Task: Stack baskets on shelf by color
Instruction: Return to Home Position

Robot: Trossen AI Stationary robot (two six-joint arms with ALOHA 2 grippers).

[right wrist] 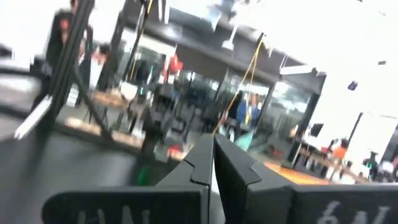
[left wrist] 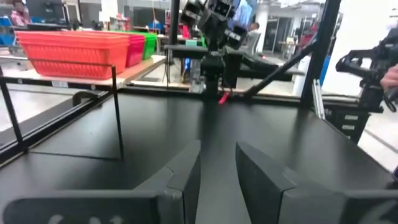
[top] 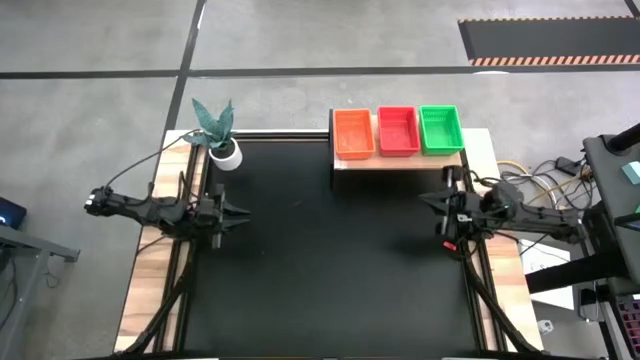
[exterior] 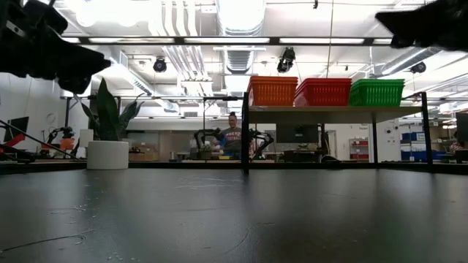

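The baskets sit side by side on the wooden shelf (top: 398, 160) at the table's far edge: orange (top: 353, 133), red-pink (top: 398, 131), green (top: 441, 130). In the low view they show as orange (exterior: 272, 91), red-pink (exterior: 322, 93) and green (exterior: 376, 93), resting on the board (exterior: 336, 110); whether each is a stack cannot be told. My left gripper (top: 243, 215) hovers at the table's left edge, open (left wrist: 217, 158), holding nothing. My right gripper (top: 424, 199) hovers at the right edge below the shelf, its fingers nearly together (right wrist: 213, 155), holding nothing.
A white pot with a green plant (top: 222, 148) stands at the table's far left corner. The black tabletop (top: 330, 270) spreads between the arms. Cables and gear (top: 540, 180) lie off the right edge. A person (exterior: 232, 135) sits in the room beyond.
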